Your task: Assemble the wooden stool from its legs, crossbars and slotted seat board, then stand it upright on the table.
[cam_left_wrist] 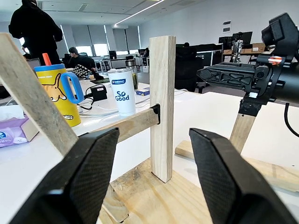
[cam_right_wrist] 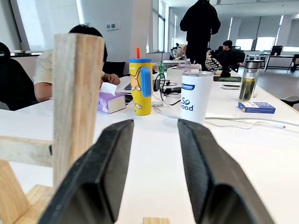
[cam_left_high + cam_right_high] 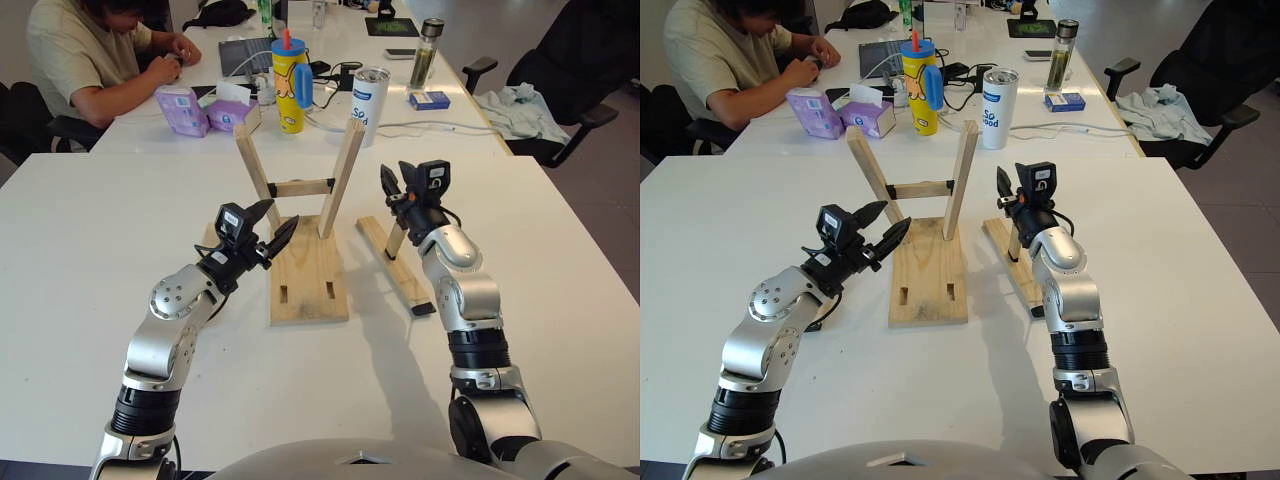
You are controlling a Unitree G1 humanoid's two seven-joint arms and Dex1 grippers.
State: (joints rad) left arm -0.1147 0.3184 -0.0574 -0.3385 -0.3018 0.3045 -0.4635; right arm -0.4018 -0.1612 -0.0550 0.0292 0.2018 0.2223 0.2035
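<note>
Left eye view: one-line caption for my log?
Open left end effector and open right end effector flank the seat board with one leg frame standing in it; single leg with an upright crossbar lies at right.

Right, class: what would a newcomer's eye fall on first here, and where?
The half-built pale wooden stool on the white table: its slotted seat board lies flat, two legs and a crossbar rising from its far end. The robot's black left gripper and right gripper hover open either side of it. Behind stands a yellow cup with a blue handle.

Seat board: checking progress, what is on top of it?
Two legs joined by a crossbar stand at its far end; both near slots are empty. Leg seating depth is hidden.
</note>
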